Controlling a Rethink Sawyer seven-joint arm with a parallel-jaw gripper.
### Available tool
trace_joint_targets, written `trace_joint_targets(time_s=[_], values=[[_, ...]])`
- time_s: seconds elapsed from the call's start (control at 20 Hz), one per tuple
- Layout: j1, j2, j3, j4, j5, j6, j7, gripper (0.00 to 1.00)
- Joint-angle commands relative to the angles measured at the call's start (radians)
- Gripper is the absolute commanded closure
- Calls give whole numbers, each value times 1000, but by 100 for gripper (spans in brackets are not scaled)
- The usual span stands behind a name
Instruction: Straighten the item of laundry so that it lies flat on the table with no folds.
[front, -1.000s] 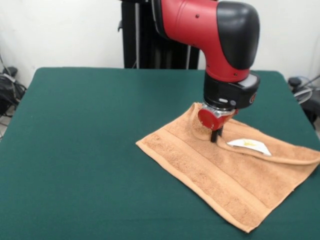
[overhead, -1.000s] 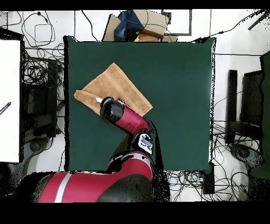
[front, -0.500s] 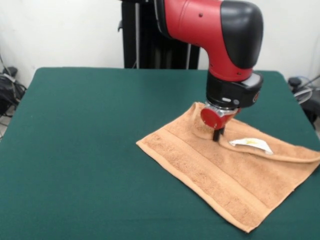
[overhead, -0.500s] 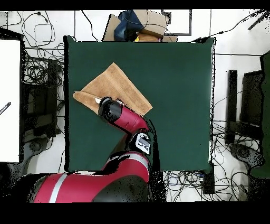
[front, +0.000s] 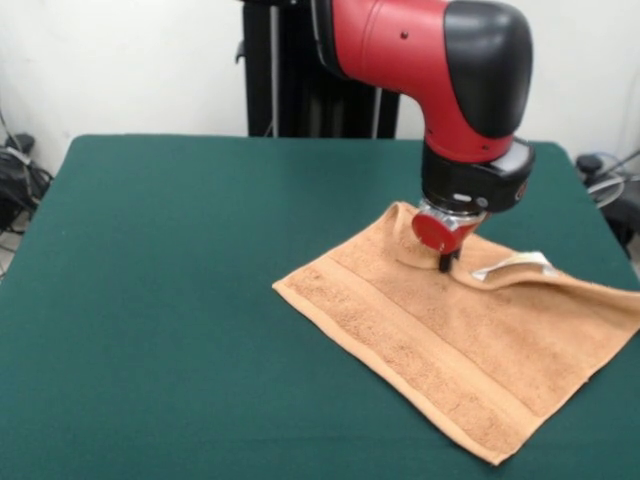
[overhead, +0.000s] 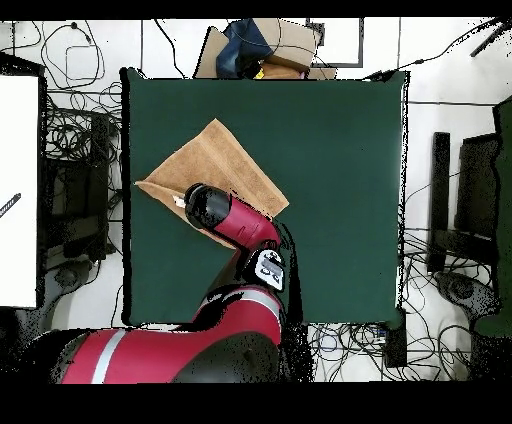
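The item of laundry (front: 450, 360), an orange-brown terry towel, lies on the right part of the green table (front: 180, 300). Its far edge is folded over toward the front, and the fold is raised, showing a white label (front: 515, 266). My gripper (front: 443, 262) stands on that fold near the towel's far corner, its dark fingertips shut on the cloth. In the overhead view the towel (overhead: 225, 160) lies at the table's (overhead: 340, 180) left side. The arm's wrist (overhead: 205, 205) covers its lower corner and hides the gripper.
The towel's right corner reaches the table's right edge in the front view. Off the table, the overhead view shows a cardboard box (overhead: 270, 45) beyond the top edge, cables on the floor and a white panel (overhead: 18, 190) at the left.
The gripper has moved toward the table's far side and a little right, taking the cloth with it. The fold with the label has risen and the towel's corner has moved outward.
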Motion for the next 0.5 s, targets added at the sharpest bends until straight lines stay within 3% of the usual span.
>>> trace_joint_targets(time_s=[0.05,0.5], values=[[3,12,15,-30,-19,119,48,100],[-8,-14,18,-24,-13,174,56,100]])
